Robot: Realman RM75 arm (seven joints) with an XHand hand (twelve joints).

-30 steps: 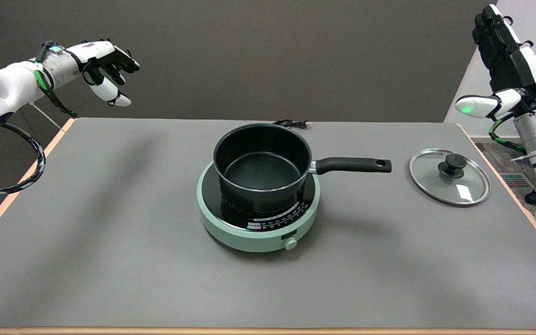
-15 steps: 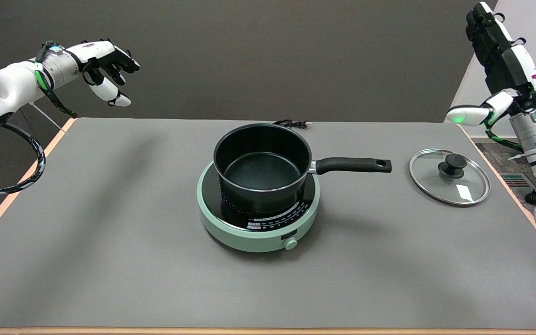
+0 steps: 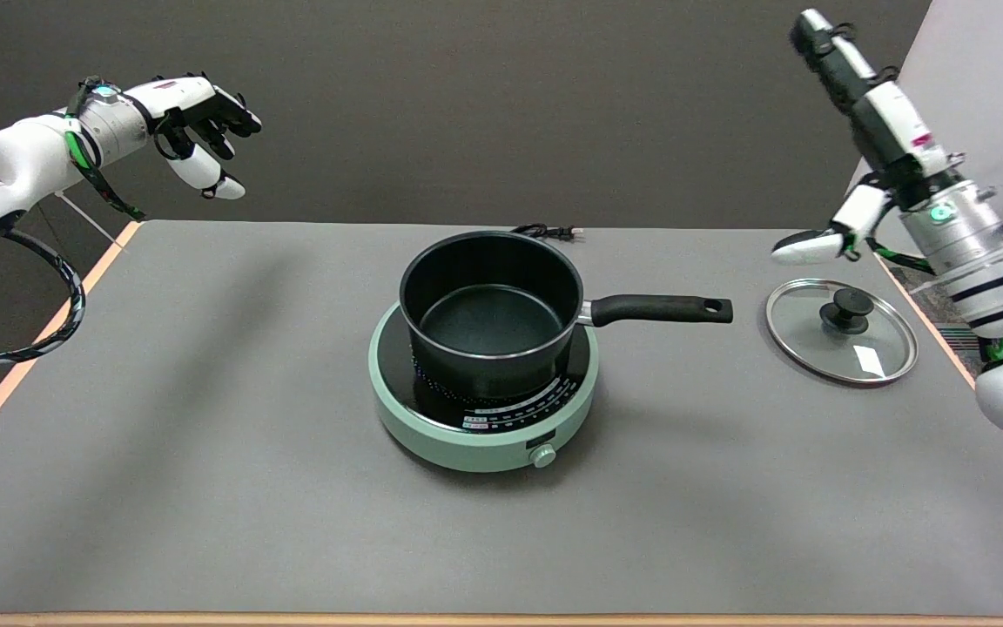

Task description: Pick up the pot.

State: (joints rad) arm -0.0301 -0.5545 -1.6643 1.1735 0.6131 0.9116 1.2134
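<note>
A black pot (image 3: 490, 312) stands empty on a round green hotplate (image 3: 482, 414) at the middle of the table. Its black handle (image 3: 661, 309) sticks out to the right. My right hand (image 3: 865, 122) is raised in the air at the upper right, above the far right part of the table and well apart from the handle. Its fingers point up and its thumb juts out to the left; it holds nothing.
A glass lid (image 3: 841, 331) with a black knob lies flat on the table right of the handle, below my right hand. A black power plug (image 3: 545, 232) lies behind the pot. The idle left hand (image 3: 201, 117) hangs at the upper left.
My right hand has swung left and tilted toward the table, from beyond the right edge to above the lid's far side. Pot, lid and left hand have not moved.
</note>
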